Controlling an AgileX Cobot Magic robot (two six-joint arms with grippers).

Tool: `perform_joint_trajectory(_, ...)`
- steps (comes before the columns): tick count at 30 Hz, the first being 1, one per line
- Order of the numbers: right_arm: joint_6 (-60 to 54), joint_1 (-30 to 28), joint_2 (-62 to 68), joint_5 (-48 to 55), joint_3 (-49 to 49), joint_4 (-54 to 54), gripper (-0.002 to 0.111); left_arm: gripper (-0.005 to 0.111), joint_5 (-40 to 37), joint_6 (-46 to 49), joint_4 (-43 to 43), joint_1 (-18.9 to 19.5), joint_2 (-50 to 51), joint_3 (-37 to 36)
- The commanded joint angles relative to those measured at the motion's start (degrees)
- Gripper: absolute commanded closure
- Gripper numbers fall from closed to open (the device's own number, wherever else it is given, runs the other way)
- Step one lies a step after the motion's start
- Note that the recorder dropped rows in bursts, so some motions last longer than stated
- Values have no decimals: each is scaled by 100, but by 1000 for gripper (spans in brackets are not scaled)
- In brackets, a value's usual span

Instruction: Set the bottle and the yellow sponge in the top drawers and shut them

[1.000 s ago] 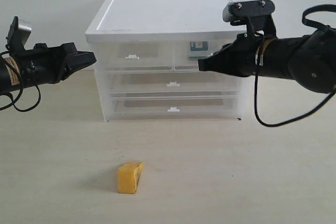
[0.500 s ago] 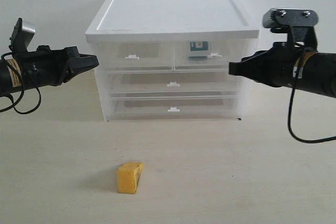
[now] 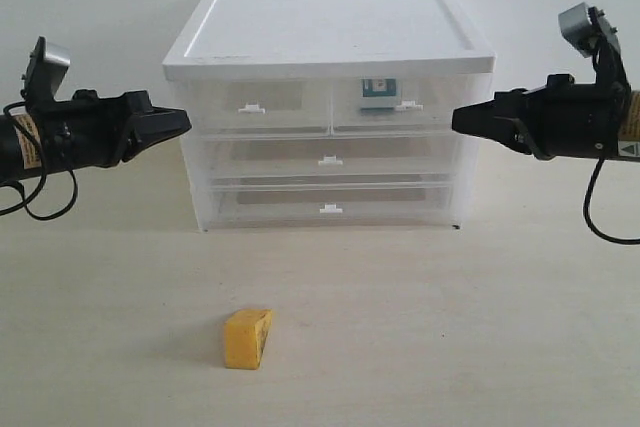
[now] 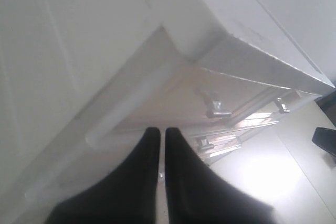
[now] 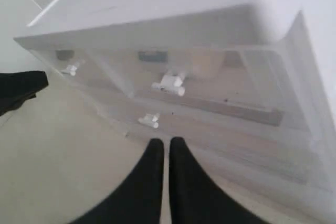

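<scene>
The yellow sponge [image 3: 247, 338] lies on the table in front of the cabinet. Both top drawers are pushed in: the left top drawer [image 3: 252, 107] and the right top drawer [image 3: 398, 105]. Through the right drawer's clear front the bottle [image 3: 378, 93] shows its teal label. My left gripper [image 3: 184, 119] hovers shut and empty just left of the cabinet's upper corner; its tips [image 4: 159, 132] point along the cabinet front. My right gripper [image 3: 458, 119] hangs shut and empty just right of the cabinet, tips [image 5: 165, 142] toward the drawer handles [image 5: 169, 84].
The white cabinet [image 3: 330, 22] stands at the table's back centre, with two full-width lower drawers [image 3: 330, 159] shut. The pale tabletop [image 3: 430, 327] stretches in front. A white wall rises behind.
My right gripper has drawn back rightwards from the right top drawer's front to beside the cabinet. The left gripper has edged slightly toward the cabinet. Sponge and drawers have stayed put.
</scene>
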State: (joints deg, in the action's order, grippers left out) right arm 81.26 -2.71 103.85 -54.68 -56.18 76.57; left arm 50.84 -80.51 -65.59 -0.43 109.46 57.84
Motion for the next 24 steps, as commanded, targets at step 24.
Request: perform_joint_trajectory(24,44,-77,262,-143,-334,-274,108,57,553,-1132,621,-762,282,298)
